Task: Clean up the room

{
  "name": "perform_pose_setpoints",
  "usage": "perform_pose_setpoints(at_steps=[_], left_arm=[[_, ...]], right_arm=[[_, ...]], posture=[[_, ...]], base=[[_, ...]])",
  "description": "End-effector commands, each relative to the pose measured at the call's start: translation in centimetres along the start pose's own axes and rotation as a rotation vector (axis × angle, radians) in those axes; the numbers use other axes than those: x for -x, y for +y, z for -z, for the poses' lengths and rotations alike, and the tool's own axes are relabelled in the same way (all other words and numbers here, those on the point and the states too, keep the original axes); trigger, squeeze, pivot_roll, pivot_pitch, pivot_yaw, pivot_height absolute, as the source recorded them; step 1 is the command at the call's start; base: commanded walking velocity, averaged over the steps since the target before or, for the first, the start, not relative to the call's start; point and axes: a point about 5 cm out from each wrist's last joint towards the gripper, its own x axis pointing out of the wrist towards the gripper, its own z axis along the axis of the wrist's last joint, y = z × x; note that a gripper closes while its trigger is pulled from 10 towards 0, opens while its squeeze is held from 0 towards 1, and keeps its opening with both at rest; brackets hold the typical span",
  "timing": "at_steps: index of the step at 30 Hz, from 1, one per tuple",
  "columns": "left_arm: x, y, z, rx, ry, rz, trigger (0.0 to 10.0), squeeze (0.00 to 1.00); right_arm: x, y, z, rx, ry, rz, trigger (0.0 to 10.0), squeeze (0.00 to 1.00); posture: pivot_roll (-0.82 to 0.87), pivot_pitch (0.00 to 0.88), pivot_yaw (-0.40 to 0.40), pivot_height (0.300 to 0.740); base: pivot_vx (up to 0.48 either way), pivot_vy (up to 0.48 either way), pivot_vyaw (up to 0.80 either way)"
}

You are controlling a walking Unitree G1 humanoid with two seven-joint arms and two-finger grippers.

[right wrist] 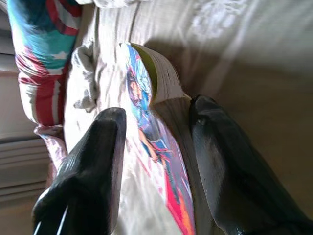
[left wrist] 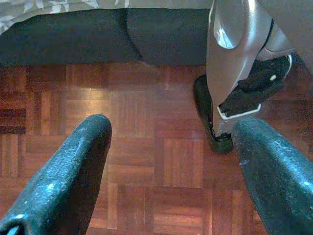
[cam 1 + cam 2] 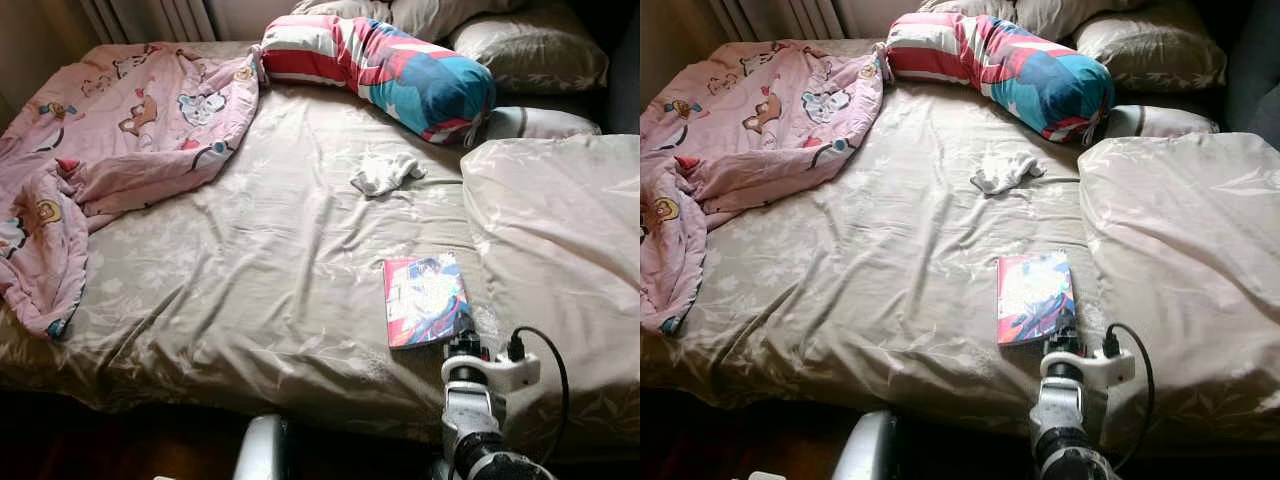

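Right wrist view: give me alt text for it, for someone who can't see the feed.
The right gripper, fingers open, straddles the near edge of a colourful comic book lying on the beige bedsheet. Beyond it lie a crumpled white cloth and a red, white and blue bolster pillow.

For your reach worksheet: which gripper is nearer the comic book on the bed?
Right. The right gripper straddles the comic book at its near edge; the left gripper hangs open over the wooden floor.
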Motion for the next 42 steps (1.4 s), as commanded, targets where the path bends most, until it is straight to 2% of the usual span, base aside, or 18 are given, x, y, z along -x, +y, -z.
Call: perform_pose_setpoints(at_steps=[1, 14, 21, 28, 32, 33, 34, 36, 38, 39, 41, 42], left_arm=[[0.7, 0.3, 1.4, 0.011, 0.066, -0.017, 10.0, 0.0], [-0.2, 0.3, 0.2, 0.013, 0.048, -0.024, 10.0, 0.0], [-0.7, 0.2, -0.6, 0.018, 0.037, -0.026, 10.0, 0.0], [-1.0, 0.0, -0.8, 0.025, 0.037, -0.03, 10.0, 0.0], [-1.1, -0.1, -1.0, 0.039, 0.033, -0.039, 10.0, 0.0], [-1.1, -0.1, -1.0, 0.039, 0.033, -0.039, 10.0, 0.0], [-1.1, -0.1, -1.0, 0.042, 0.031, -0.042, 10.0, 0.0], [-1.1, 0.0, -1.0, 0.047, 0.029, -0.046, 10.0, 0.0], [-1.2, 0.0, -1.1, 0.062, 0.027, -0.055, 10.0, 0.0], [-1.2, 0.0, -1.1, 0.062, 0.027, -0.055, 10.0, 0.0], [-1.3, 0.0, -1.3, 0.08, 0.024, -0.063, 10.0, 0.0], [-1.3, 0.0, -1.3, 0.08, 0.024, -0.063, 10.0, 0.0]], right_arm=[[0.8, -1.0, 1.0, 0.017, 0.048, 0.037, 10.0, 0.0], [1.3, -1.7, 1.5, 0.05, 0.086, 0.062, 10.0, 0.0], [2.0, -2.5, 1.6, 0.075, 0.105, 0.072, 10.0, 0.0], [2.5, -2.9, 1.5, 0.161, 0.116, 0.027, 10.0, 0.0], [3.0, -2.6, 1.3, 0.371, 0.121, -0.066, 10.0, 0.0], [3.0, -2.6, 1.3, 0.371, 0.121, -0.066, 10.0, 0.0], [3.0, -2.5, 1.2, 0.421, 0.123, -0.085, 10.0, 0.0], [3.1, -1.8, 0.9, 0.535, 0.108, -0.147, 10.0, 0.0], [2.9, -0.4, 0.6, 0.664, 0.095, -0.258, 10.0, 0.0], [2.9, -0.4, 0.6, 0.664, 0.095, -0.258, 10.0, 0.0], [2.7, 0.4, 0.5, 0.756, 0.096, -0.303, 10.0, 0.0], [2.7, 0.4, 0.5, 0.756, 0.096, -0.303, 10.0, 0.0]], posture=[[0.14, 0.263, 0.099, 0.596], [0.13, 0.23, 0.091, 0.596], [0.11, 0.209, 0.079, 0.596], [0.09, 0.193, 0.068, 0.596], [0.08, 0.181, 0.052, 0.596], [0.08, 0.181, 0.052, 0.596], [0.08, 0.178, 0.049, 0.596], [0.07, 0.173, 0.044, 0.596], [0.04, 0.162, 0.037, 0.596], [0.04, 0.162, 0.037, 0.596], [0.04, 0.154, 0.032, 0.596], [0.04, 0.154, 0.032, 0.596]], base=[[0.0, 0.0, 0.0], [0.0, 0.0, 0.0], [0.0, 0.0, 0.0], [0.0, 0.0, 0.0], [0.0, 0.0, 0.0], [0.0, 0.0, 0.0], [0.0, 0.0, 0.0], [0.0, 0.0, 0.0], [0.0, 0.0, 0.0], [0.0, 0.0, 0.0], [0.0, 0.0, 0.0], [0.0, 0.0, 0.0]])
